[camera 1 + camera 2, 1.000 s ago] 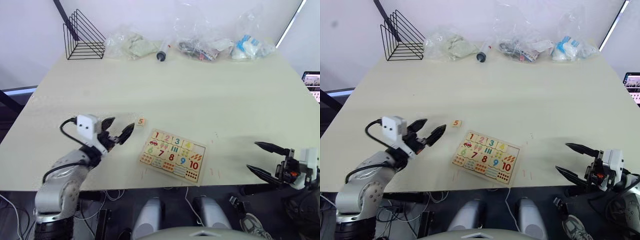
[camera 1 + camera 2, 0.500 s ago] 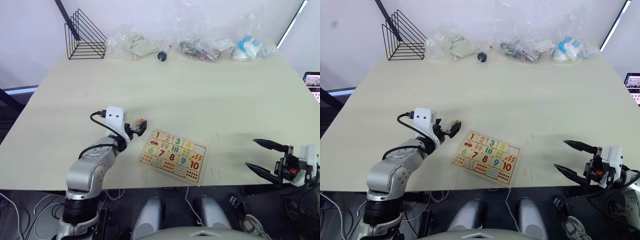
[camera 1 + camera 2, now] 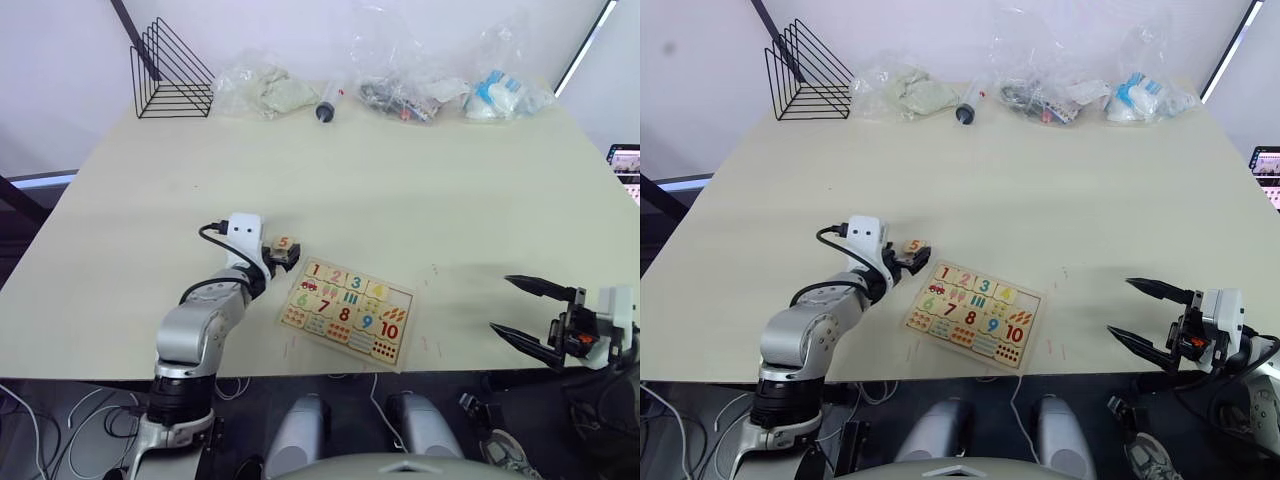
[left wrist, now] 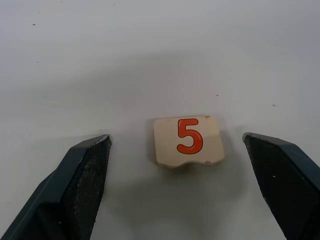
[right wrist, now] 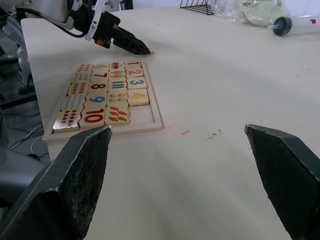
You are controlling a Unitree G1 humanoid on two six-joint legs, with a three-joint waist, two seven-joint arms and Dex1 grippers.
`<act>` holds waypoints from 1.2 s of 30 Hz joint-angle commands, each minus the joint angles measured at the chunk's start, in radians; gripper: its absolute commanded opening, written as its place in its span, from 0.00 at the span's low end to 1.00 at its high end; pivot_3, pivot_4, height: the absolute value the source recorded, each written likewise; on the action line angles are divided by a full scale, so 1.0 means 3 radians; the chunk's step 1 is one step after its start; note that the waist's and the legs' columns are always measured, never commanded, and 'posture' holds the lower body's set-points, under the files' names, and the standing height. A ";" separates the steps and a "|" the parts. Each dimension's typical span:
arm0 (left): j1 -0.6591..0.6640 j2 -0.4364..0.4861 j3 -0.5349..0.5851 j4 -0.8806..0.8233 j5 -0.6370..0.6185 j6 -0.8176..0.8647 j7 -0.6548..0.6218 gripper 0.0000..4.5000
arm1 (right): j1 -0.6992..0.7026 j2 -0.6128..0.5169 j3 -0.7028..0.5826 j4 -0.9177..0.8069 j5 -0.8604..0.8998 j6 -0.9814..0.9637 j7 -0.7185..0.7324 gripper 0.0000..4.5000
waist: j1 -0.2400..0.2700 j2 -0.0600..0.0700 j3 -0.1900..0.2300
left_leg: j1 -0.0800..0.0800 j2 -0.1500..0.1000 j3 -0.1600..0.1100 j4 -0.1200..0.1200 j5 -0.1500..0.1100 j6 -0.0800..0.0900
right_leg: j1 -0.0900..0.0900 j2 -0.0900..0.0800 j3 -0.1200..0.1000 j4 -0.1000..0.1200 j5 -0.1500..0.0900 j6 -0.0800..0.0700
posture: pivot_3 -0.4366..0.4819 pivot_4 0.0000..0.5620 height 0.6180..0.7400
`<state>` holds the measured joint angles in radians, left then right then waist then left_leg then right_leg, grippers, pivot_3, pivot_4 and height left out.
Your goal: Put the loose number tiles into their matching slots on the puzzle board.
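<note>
One loose number tile (image 4: pixel 188 141), light wood with a red 5, lies flat on the table just off the puzzle board's (image 3: pixel 404 322) far left corner. My left gripper (image 3: pixel 281 255) is open and low over the table, one finger on either side of the tile without touching it. The board's upper row holds 1, 2, 3 and 4, and the slot (image 5: pixel 143 114) at its end is bare. My right gripper (image 3: pixel 500 303) stands open over the table's front right edge, well off the board, with nothing in it.
A black wire rack (image 3: pixel 170 75) stands at the far left corner. Clear plastic bags (image 3: pixel 262 88) and a syringe-like tube (image 3: pixel 325 100) line the far edge. A screen (image 3: pixel 625 165) shows past the right edge.
My left gripper has moved right and forward up to the 5 tile and now straddles it. The tile and the board have not moved. The right gripper has stayed about where it was.
</note>
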<state>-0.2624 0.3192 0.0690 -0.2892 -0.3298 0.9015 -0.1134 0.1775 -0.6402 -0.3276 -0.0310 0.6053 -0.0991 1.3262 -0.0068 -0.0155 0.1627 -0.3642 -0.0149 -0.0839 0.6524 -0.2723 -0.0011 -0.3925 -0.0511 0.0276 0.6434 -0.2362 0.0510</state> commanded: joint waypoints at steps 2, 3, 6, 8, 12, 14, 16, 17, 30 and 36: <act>-0.0049 -0.0064 -0.0050 0.0042 0.0070 0.0005 -0.0001 0.99 | -0.0004 -0.0021 -0.0007 -0.0127 0.0043 -0.0004 0.0009 1.00 | 0.0001 0.0000 0.0000 | 0.0000 0.0000 0.0000 0.0000 0.0000 0.0000 | 0.0000 0.0000 0.0000 0.0000 0.0000 0.0000 | 0.48 0.27 1.00; -0.0050 -0.0084 -0.0052 0.0046 0.0082 0.0008 0.0003 0.99 | -0.0003 -0.0021 -0.0003 -0.0133 0.0044 -0.0003 0.0009 1.00 | 0.0001 0.0000 0.0000 | 0.0000 0.0000 0.0000 0.0000 0.0000 0.0000 | 0.0000 0.0000 0.0000 0.0000 0.0000 0.0000 | 0.48 0.27 1.00; -0.0050 -0.0141 -0.0040 0.0047 0.0116 0.0029 0.0037 0.80 | 0.0002 -0.0023 0.0012 -0.0140 0.0054 0.0002 0.0035 1.00 | 0.0007 0.0000 0.0000 | 0.0000 0.0000 0.0000 0.0000 0.0000 0.0000 | 0.0000 0.0000 0.0000 0.0000 0.0000 0.0000 | 0.48 0.27 1.00; -0.0051 -0.0161 -0.0026 0.0052 0.0148 0.0031 0.0052 0.65 | 0.0003 -0.0030 0.0019 -0.0143 0.0066 0.0010 0.0066 1.00 | 0.0010 0.0000 0.0000 | 0.0000 -0.0001 0.0000 0.0000 0.0000 0.0000 | 0.0000 -0.0001 0.0000 0.0000 0.0000 0.0000 | 0.48 0.27 1.00; -0.0052 -0.0163 -0.0009 0.0072 0.0179 0.0022 0.0041 0.34 | -0.0006 -0.0041 0.0019 -0.0129 0.0071 0.0019 0.0121 1.00 | 0.0013 0.0001 0.0000 | 0.0001 -0.0001 0.0000 0.0000 0.0000 0.0000 | 0.0001 -0.0001 0.0000 0.0000 0.0000 0.0000 | 0.48 0.27 1.00; -0.0046 -0.0153 -0.0006 0.0074 0.0196 0.0014 0.0026 0.34 | -0.0014 -0.0039 0.0026 -0.0128 0.0073 0.0026 0.0140 1.00 | 0.0012 0.0001 -0.0001 | 0.0001 -0.0001 0.0000 0.0001 0.0000 0.0000 | 0.0001 -0.0001 0.0000 0.0000 0.0000 0.0000 | 0.48 0.27 1.00; -0.0018 -0.0128 0.0003 0.0033 0.0214 -0.0007 0.0006 0.34 | -0.0021 -0.0035 0.0035 -0.0131 0.0073 0.0029 0.0151 1.00 | 0.0012 0.0001 -0.0001 | 0.0001 -0.0001 0.0000 0.0000 0.0000 0.0000 | 0.0001 -0.0001 0.0000 0.0000 0.0000 0.0000 | 0.48 0.27 1.00; 0.0005 -0.0115 0.0018 -0.0009 0.0216 -0.0004 -0.0001 0.34 | -0.0023 -0.0033 0.0039 -0.0133 0.0071 0.0030 0.0156 1.00 | 0.0012 0.0001 -0.0001 | 0.0001 -0.0001 0.0000 0.0000 0.0000 0.0000 | 0.0001 -0.0001 0.0000 0.0000 0.0000 0.0000 | 0.48 0.27 1.00; 0.0800 0.0034 0.0543 -0.1145 0.0110 0.0290 0.0020 0.34 | -0.0269 -0.0078 0.0176 0.0024 0.0083 0.0030 0.0411 1.00 | -0.0012 -0.0001 0.0001 | 0.0000 0.0003 -0.0005 -0.0001 0.0000 0.0000 | -0.0002 -0.0001 0.0001 -0.0001 0.0000 0.0000 | 0.48 0.27 1.00; 0.1264 -0.0139 0.0774 -0.1557 0.0052 0.0355 0.0084 0.34 | -0.0368 -0.0095 0.0230 0.0121 0.0034 -0.0015 0.0523 1.00 | 0.0010 -0.0001 0.0001 | 0.0000 0.0003 -0.0006 0.0000 0.0000 0.0000 | 0.0000 -0.0006 0.0001 -0.0003 0.0000 0.0000 | 0.48 0.27 1.00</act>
<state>0.1026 0.2882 0.2762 -0.6957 -0.3039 0.9998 -0.0983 0.0752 -0.6512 -0.2484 0.0145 0.6065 -0.0902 1.4706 -0.0039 -0.0158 0.1631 -0.3644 -0.0138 -0.0856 0.6522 -0.2724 -0.0011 -0.3926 -0.0528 0.0278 0.6426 -0.2363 0.0510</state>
